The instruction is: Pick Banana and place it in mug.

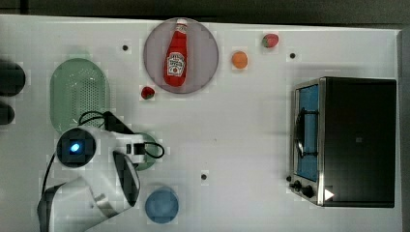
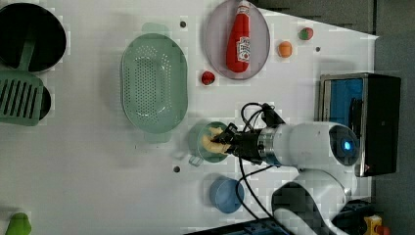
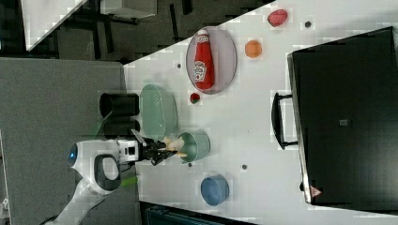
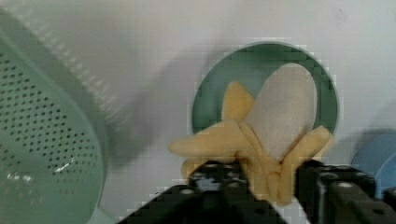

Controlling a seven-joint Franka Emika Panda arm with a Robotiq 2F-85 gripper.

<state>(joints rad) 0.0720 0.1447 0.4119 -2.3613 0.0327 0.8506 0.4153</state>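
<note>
We see the pincer (image 4: 261,184) pinching the banana (image 4: 261,135): in the wrist view its two black fingers (image 4: 219,182) stand on either side of the peeled fruit's lower end, with the pale flesh and the yellow peel strips fanning out ahead of them. Straight beyond the pincer sits the mug (image 4: 210,88), its dark-green rim ringing the banana's tip, so the fruit hangs over the mug's mouth; whether it touches the inside we cannot tell.

In the left view the pincer (image 2: 222,141) reaches in over the mug (image 2: 195,142) with the banana (image 2: 213,142) at its fingertips. In the right view the banana (image 3: 174,143) juts from the pincer (image 3: 165,146) at the near lip of the mug (image 3: 199,145). In the top view the arm's white body covers most of the mug (image 1: 151,162).

Just to one side of the pincer lies the pale green perforated basket (image 2: 154,81), and to the other side, near the mug, the blue cup (image 2: 226,195). Well beyond the pincer, across the worktop (image 2: 98,186), the ketchup bottle (image 2: 240,41) lies on the purple plate (image 2: 215,44).
</note>
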